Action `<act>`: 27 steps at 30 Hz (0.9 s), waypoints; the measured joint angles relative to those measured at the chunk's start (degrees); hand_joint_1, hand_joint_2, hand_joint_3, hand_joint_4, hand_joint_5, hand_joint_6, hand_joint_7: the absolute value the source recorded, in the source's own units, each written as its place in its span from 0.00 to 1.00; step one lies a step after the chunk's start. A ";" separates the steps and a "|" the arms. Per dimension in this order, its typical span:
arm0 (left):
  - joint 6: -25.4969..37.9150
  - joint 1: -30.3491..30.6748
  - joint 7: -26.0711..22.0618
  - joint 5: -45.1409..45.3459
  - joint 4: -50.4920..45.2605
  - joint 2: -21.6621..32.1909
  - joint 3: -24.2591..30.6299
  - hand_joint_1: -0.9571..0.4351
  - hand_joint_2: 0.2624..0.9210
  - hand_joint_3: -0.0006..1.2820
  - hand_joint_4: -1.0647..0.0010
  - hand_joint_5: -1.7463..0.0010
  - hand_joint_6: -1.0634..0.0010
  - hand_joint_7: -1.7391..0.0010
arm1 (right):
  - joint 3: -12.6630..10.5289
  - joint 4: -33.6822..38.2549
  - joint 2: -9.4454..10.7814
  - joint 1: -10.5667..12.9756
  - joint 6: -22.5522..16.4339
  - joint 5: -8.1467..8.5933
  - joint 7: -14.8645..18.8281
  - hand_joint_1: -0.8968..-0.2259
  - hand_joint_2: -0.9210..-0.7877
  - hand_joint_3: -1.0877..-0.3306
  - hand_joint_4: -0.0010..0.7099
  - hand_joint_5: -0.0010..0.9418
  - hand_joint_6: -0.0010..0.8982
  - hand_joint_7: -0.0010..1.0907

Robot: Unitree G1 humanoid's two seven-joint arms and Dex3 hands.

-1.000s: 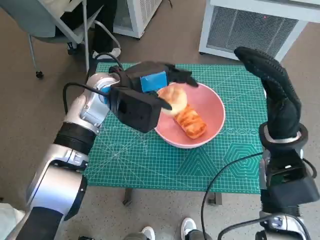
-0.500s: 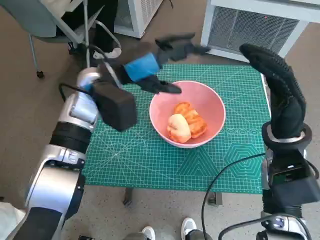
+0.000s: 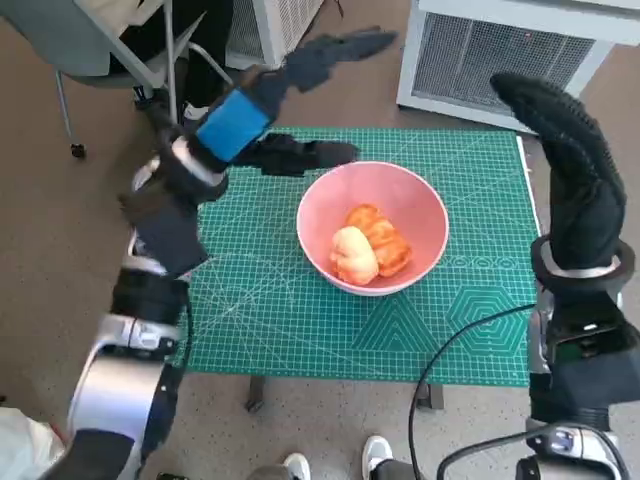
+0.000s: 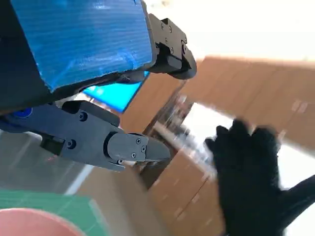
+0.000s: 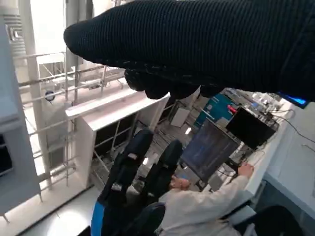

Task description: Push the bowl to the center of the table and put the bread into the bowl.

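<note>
Bowl [image 3: 372, 228]: pink, upright near the middle of the bench [image 3: 270, 310], which is covered by a green cutting mat.
Bread [image 3: 355, 254]: a pale roll inside the bowl, toward its 7 o'clock side, touching an orange-brown pastry [image 3: 382, 240] that lies beside it in the bowl.
Left hand [image 3: 268, 105]: raised above the bench edge at about 10 o'clock from the bowl; fingers [image 3: 340, 46] spread wide apart, holding nothing, clear of the bowl.
Right hand [image 3: 570, 160]: upright over the bench edge at 3 o'clock from the bowl, well apart from it; fingers extended together, nothing in them.
Surroundings: a chair [image 3: 90, 50] at 10 o'clock and a white grilled unit [image 3: 500, 45] at 1 o'clock on the floor; a person [image 5: 206, 206] shows in the right wrist view.
</note>
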 measured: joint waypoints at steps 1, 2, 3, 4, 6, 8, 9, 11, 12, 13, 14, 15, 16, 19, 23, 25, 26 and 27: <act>-0.02 0.76 0.27 -0.77 -1.03 -0.38 0.51 0.39 1.00 0.22 0.60 0.96 0.66 0.80 | 0.00 -0.09 0.00 -0.12 0.18 0.08 0.00 0.45 0.00 0.40 0.33 0.01 0.01 0.49; 0.00 1.38 0.61 -1.34 -2.02 -0.66 0.90 0.39 1.00 0.23 0.60 0.96 0.66 0.80 | 0.02 -0.18 0.00 -0.25 0.32 0.08 0.00 0.45 0.00 0.40 0.33 0.01 0.01 0.49; 0.02 1.99 0.92 -1.85 -2.94 -0.96 1.24 0.39 1.00 0.24 0.60 0.96 0.69 0.78 | 0.02 -0.27 -0.01 -0.39 0.48 0.10 0.00 0.45 0.00 0.40 0.33 0.01 0.01 0.49; 0.13 2.54 1.29 -2.27 -3.94 -1.20 1.54 0.39 1.00 0.25 0.60 0.97 0.70 0.76 | 0.05 -0.38 0.00 -0.53 0.64 0.11 0.00 0.45 0.00 0.40 0.33 0.01 0.01 0.49; 0.25 3.49 2.17 -2.98 -5.69 -1.90 2.10 0.38 1.00 0.27 0.60 0.97 0.76 0.69 | 0.07 -0.65 0.00 -0.79 1.04 0.15 0.00 0.44 0.00 0.40 0.33 0.01 0.01 0.50; 0.24 4.51 3.36 -3.82 -7.40 -2.97 2.85 0.38 1.00 0.27 0.60 0.98 0.79 0.66 | 0.16 -1.00 0.01 -1.22 1.57 0.28 0.00 0.43 0.00 0.40 0.33 0.01 0.01 0.50; 0.22 5.02 3.92 -4.36 -8.07 -3.53 3.17 0.37 1.00 0.28 0.60 0.98 0.81 0.65 | 0.21 -1.12 0.01 -1.52 1.77 0.41 0.00 0.43 0.00 0.40 0.33 0.00 0.01 0.50; 0.34 5.92 4.94 -4.85 -9.18 -4.45 3.73 0.36 1.00 0.29 0.60 0.98 0.83 0.63 | 0.29 -1.30 0.02 -2.03 2.13 0.46 0.00 0.43 0.00 0.40 0.33 0.00 0.00 0.50; 0.39 6.35 5.51 -5.15 -9.58 -4.92 3.95 0.36 1.00 0.29 0.60 0.98 0.84 0.62 | 0.31 -1.31 0.02 -2.24 2.22 0.46 0.00 0.43 0.00 0.40 0.33 0.00 0.00 0.50; 0.53 6.89 6.11 -5.40 -10.14 -5.43 4.15 0.35 1.00 0.29 0.61 0.98 0.85 0.62 | 0.36 -1.32 0.05 -2.54 2.32 0.45 0.00 0.44 0.00 0.40 0.32 0.00 0.00 0.50; 0.90 7.45 6.58 -5.59 -10.72 -5.85 4.27 0.35 1.00 0.29 0.61 0.98 0.86 0.61 | 0.38 -1.34 0.05 -2.81 2.39 0.45 0.00 0.44 0.00 0.40 0.32 0.00 0.00 0.51; 1.21 7.89 6.88 -5.75 -11.22 -6.25 4.34 0.34 1.00 0.29 0.62 0.99 0.86 0.61 | 0.38 -1.34 0.06 -3.00 2.44 0.45 0.00 0.45 0.00 0.40 0.32 0.00 0.00 0.51; 1.86 8.54 7.23 -6.11 -12.03 -6.71 4.41 0.34 1.00 0.29 0.62 0.99 0.87 0.61 | 0.39 -1.33 0.06 -3.24 2.50 0.45 0.00 0.45 0.00 0.40 0.32 0.00 0.00 0.50; 3.57 10.18 7.81 -7.18 -14.28 -7.84 4.45 0.33 1.00 0.30 0.63 0.99 0.88 0.59 | 0.48 -1.33 0.15 -3.88 2.64 0.42 0.00 0.47 0.00 0.40 0.32 0.00 0.00 0.50; 6.19 12.12 7.74 -8.83 -17.10 -9.12 4.33 0.32 1.00 0.30 0.64 0.99 0.90 0.57 | 0.68 -1.33 0.40 -4.44 3.18 0.41 0.00 0.45 0.00 0.41 0.32 0.00 0.01 0.50; 7.36 12.95 7.56 -9.69 -18.33 -9.68 4.20 0.32 1.00 0.30 0.64 0.99 0.91 0.56 | 0.81 -1.32 0.51 -4.57 3.43 0.42 0.00 0.45 0.00 0.41 0.32 0.00 0.01 0.51; 7.77 13.21 7.43 -9.98 -18.70 -9.83 4.12 0.32 1.00 0.30 0.64 0.99 0.92 0.55 | 0.85 -1.32 0.52 -4.58 3.52 0.42 0.00 0.45 0.00 0.41 0.32 0.00 0.01 0.51; 8.27 13.47 7.24 -10.25 -19.16 -9.97 4.08 0.32 1.00 0.30 0.65 0.99 0.92 0.55 | 0.90 -1.33 0.53 -4.58 3.69 0.43 0.02 0.45 0.00 0.41 0.32 0.00 0.01 0.51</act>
